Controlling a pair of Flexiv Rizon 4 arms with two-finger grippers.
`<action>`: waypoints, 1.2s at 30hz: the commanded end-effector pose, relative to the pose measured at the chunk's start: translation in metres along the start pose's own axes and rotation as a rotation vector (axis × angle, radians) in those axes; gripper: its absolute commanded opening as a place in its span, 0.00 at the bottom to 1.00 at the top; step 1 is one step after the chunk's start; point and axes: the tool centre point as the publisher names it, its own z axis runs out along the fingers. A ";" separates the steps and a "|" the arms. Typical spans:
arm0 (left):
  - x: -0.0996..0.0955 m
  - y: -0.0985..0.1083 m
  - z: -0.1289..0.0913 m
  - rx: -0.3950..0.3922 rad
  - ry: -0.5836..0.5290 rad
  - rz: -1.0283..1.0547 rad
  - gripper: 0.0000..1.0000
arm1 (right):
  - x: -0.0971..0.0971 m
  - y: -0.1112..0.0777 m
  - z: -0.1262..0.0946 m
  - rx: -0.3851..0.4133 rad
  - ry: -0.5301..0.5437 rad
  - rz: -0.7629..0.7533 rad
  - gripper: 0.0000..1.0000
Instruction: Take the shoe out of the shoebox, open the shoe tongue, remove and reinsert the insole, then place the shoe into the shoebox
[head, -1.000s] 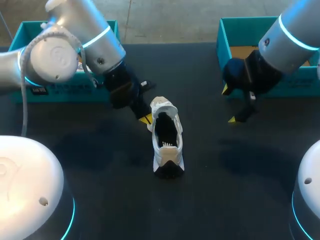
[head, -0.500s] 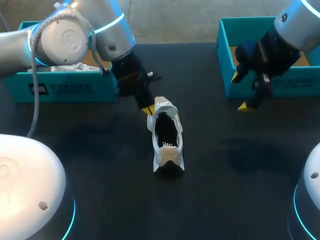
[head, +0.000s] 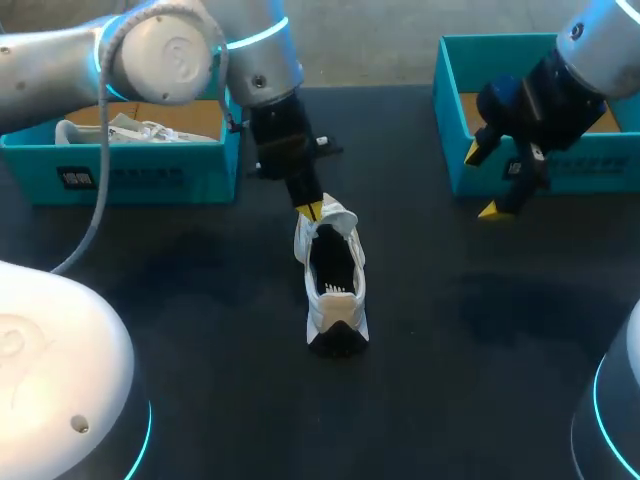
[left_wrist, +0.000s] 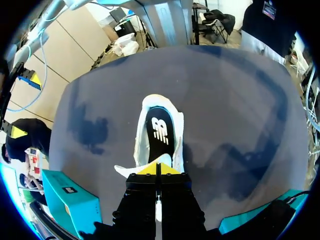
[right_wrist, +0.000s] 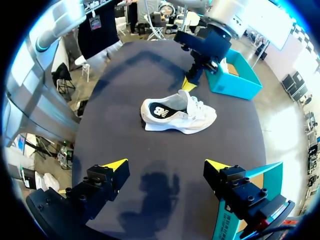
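Observation:
A white shoe (head: 331, 285) with a black insole stands upright at the table's middle, heel toward the front edge. My left gripper (head: 312, 210) is shut, its yellow tips pressed together at the shoe's laced far end. In the left wrist view the left gripper (left_wrist: 156, 169) sits right over the white tongue flap, and the shoe (left_wrist: 159, 131) stretches ahead of it. I cannot tell if any fabric is pinched. My right gripper (head: 481, 182) hangs open over the table, in front of the right shoebox (head: 447, 110). The right gripper (right_wrist: 166, 167) holds nothing, and the shoe (right_wrist: 177, 112) lies well ahead of it.
A teal shoebox (head: 130, 175) with another white shoe inside stands at the back left, close behind my left arm. The right teal box holds brown cardboard. The dark table (head: 450, 330) is bare around the shoe.
My left gripper has swung from the shoe's left side to its far end, staying shut. My right gripper drew back toward the right box and then held. The shoe has not moved.

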 end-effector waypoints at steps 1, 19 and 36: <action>-0.011 0.005 0.010 -0.027 0.058 0.015 0.00 | -0.001 0.001 0.001 0.003 0.001 0.001 1.00; -0.024 -0.025 -0.006 -0.020 0.038 0.032 0.00 | -0.001 0.001 0.001 0.003 0.001 0.001 1.00; -0.028 -0.049 0.052 -0.025 0.130 0.073 0.00 | -0.001 0.001 0.001 0.003 0.001 0.001 1.00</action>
